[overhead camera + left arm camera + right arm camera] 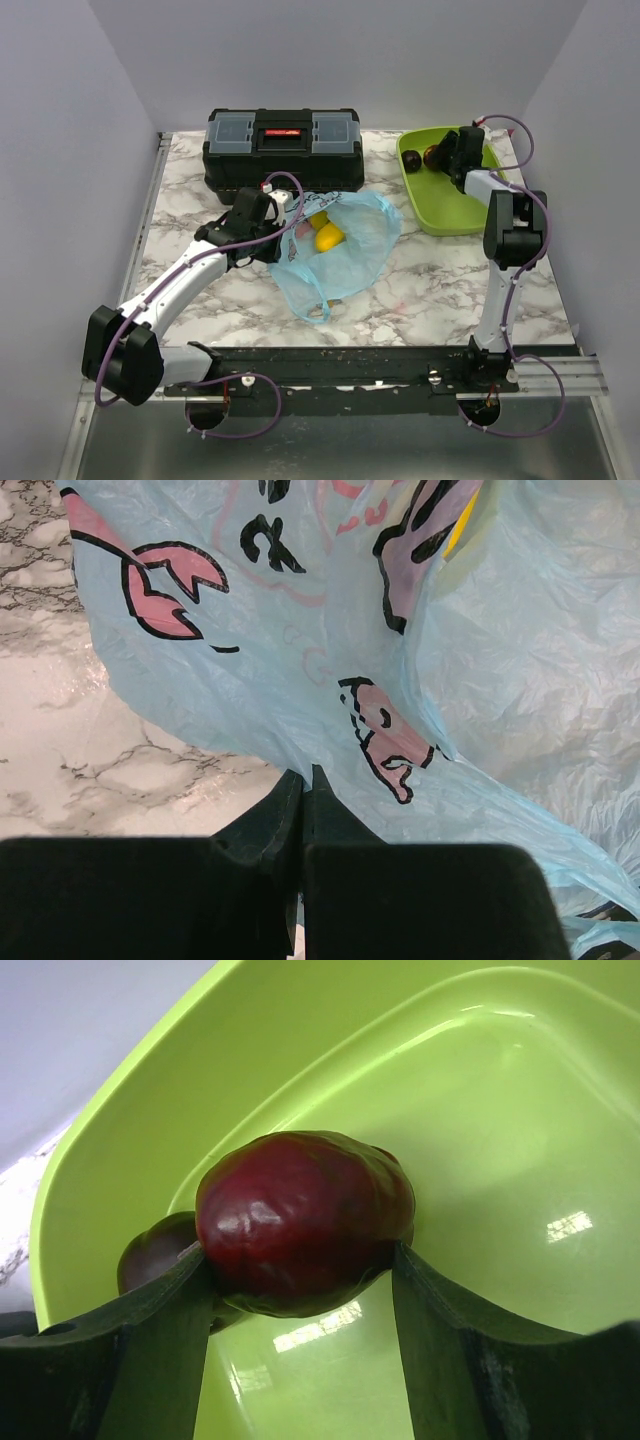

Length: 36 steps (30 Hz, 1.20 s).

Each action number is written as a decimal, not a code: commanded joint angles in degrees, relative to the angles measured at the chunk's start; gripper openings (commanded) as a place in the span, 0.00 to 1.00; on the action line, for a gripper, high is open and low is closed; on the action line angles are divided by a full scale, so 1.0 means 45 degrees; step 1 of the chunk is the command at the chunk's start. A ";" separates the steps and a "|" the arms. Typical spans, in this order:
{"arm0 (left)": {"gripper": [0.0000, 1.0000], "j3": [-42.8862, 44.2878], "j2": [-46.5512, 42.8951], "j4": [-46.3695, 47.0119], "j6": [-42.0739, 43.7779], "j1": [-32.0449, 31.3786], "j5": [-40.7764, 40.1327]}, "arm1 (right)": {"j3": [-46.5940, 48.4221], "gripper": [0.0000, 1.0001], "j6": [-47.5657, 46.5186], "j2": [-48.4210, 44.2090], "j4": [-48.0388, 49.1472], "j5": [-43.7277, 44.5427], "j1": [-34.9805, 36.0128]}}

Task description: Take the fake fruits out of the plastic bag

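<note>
Holding the dark red fruit point(305, 1220) between its two fingers, the right gripper point(300, 1252) hangs just above the floor of the lime-green tray point(480, 1110) at the far right corner of the tabletop point(420, 290). The jaws stand wide because the fruit fills the gap between them. This position suits a release into the tray. The dark purple fruit point(155, 1250) lies in the tray just beside and behind the held one.

The left gripper point(305, 780) is closed, fingertip against fingertip. The thin film of the plastic bag point(350, 260) meets those tips and appears to be pinched there. The likely purpose is to anchor the bag and keep its mouth raised so that the other arm can reach in.

The bag lies near the middle of the tabletop, toward the left edge. Two yellow fruits point(328, 237) are visible inside it, close to the left gripper. By this judgement, two fruits are out and two are yet to be removed.

The tabletop is white marble-patterned with grey veining. A black toolbox point(282, 150) with a red latch stands along the far edge. Plain pale grey walls point(350, 60) enclose the tabletop at the left, far and right sides.
</note>
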 commanded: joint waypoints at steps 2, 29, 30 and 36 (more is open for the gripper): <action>0.00 0.0127 0.0005 0.0046 0.0132 0.0042 0.0270 | -0.0028 0.71 -0.0264 0.0355 0.0307 -0.0800 -0.0110; 0.00 0.0149 0.0145 0.0056 0.0102 0.0041 0.0784 | -0.8867 0.89 0.1066 -0.7658 0.1855 -0.2224 -0.0018; 0.00 0.0149 0.0175 0.0074 0.0094 0.0039 0.0870 | -0.9333 0.89 0.1165 -0.8019 0.1915 -0.2389 0.0038; 0.00 0.0169 0.0375 0.0080 0.0018 0.0041 0.1250 | -1.0585 0.89 0.0592 -1.0524 0.0708 -0.2551 0.0084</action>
